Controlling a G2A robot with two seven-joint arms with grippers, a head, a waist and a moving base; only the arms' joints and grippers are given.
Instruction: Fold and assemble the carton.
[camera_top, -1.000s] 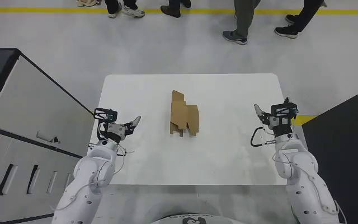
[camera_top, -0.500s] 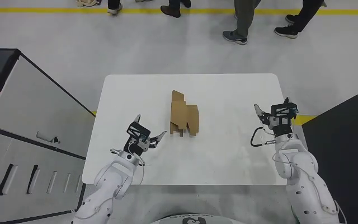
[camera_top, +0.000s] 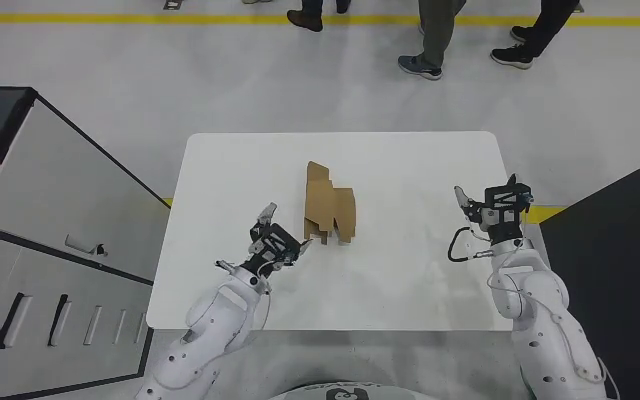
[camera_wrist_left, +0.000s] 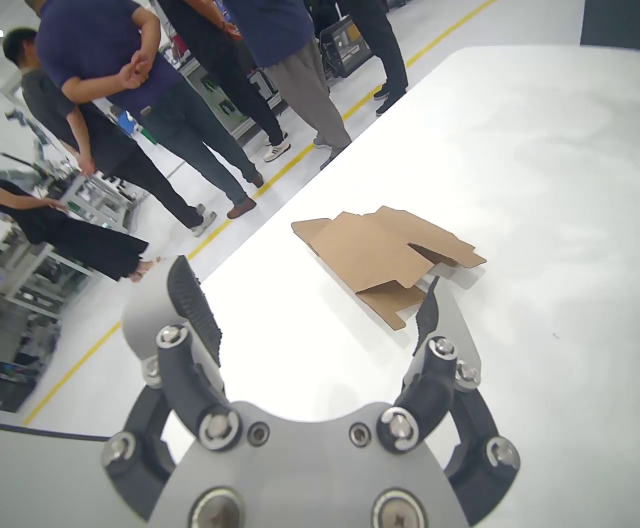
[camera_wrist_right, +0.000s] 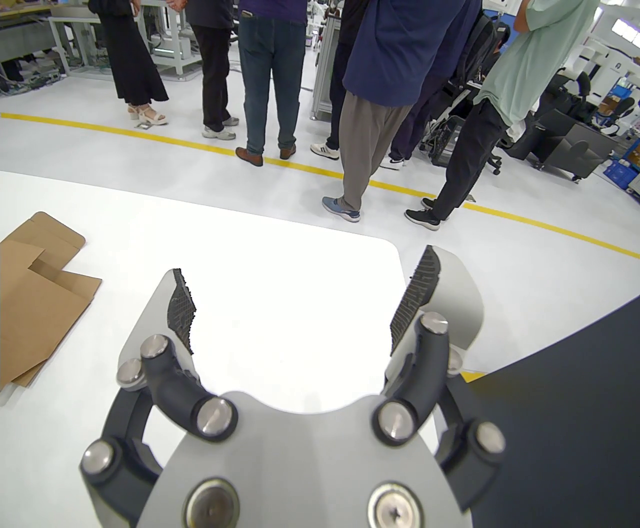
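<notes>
Left gripper (camera_top: 287, 228) had crossed the worktop (camera_top: 400, 285) toward the carton (camera_top: 325, 205) over the last second. It went from well apart on the carton's left to just beside the carton's near left corner. Right gripper (camera_top: 490, 192) had not shifted. Carton unmoved.

Carton: brown cardboard, lay flat and unassembled about mid-worktop, with flaps sticking out at its near and far ends. In the left wrist view the carton (camera_wrist_left: 380, 250) sat just beyond the gripper (camera_wrist_left: 307, 276), and one flap at the near end stood slightly off the worktop (camera_wrist_left: 525, 150).

Left gripper: fingers spread wide, nothing between them. One fingertip (camera_wrist_left: 429, 305) lined up with the carton's nearest flap; contact could not be told.

Right gripper: fingers spread wide, empty, well apart on the carton's right. In the right wrist view the gripper (camera_wrist_right: 304, 261) hung over bare worktop (camera_wrist_right: 280, 250), with the carton (camera_wrist_right: 30, 290) off to one side.
</notes>
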